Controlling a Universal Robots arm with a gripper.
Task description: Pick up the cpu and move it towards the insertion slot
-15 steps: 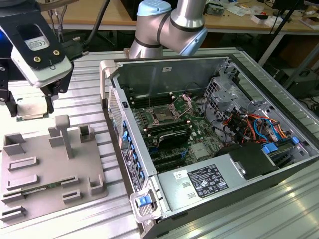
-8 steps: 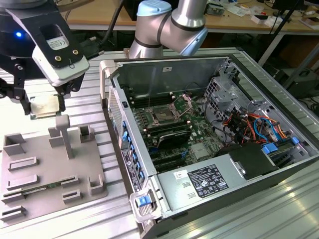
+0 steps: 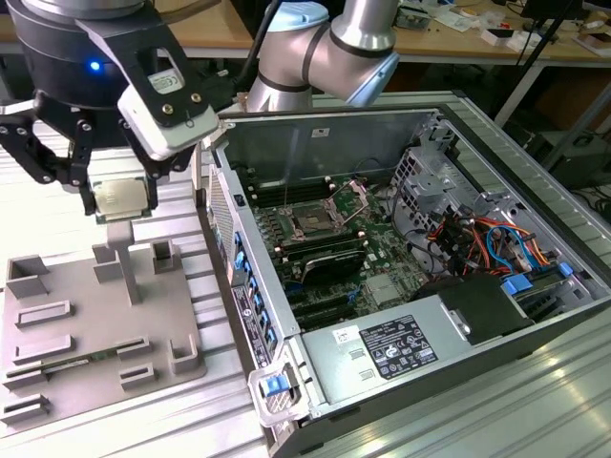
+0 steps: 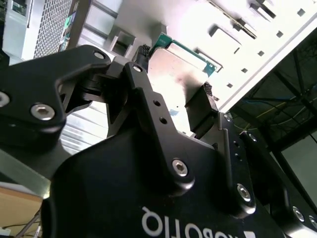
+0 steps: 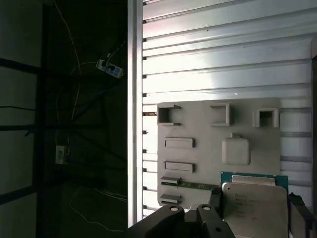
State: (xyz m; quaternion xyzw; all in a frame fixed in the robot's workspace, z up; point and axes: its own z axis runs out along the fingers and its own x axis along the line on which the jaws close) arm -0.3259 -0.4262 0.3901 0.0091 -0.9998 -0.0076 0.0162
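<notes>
While gripped at opposite edges, one silvery square cpu (image 3: 122, 197) is held by the black gripper (image 3: 121, 202).
It is suspended clear above one grey plastic tray (image 3: 86, 320); one metal-framed insertion slot (image 3: 313, 221) is seen well apart.

The arm (image 3: 358, 33) bends over, jaws clamped, pointing down.

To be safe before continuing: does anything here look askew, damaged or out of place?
Nothing stands out. The pincer holds the cpu by two edges, above the grey tray, and the slot in the case looks intact.
</notes>
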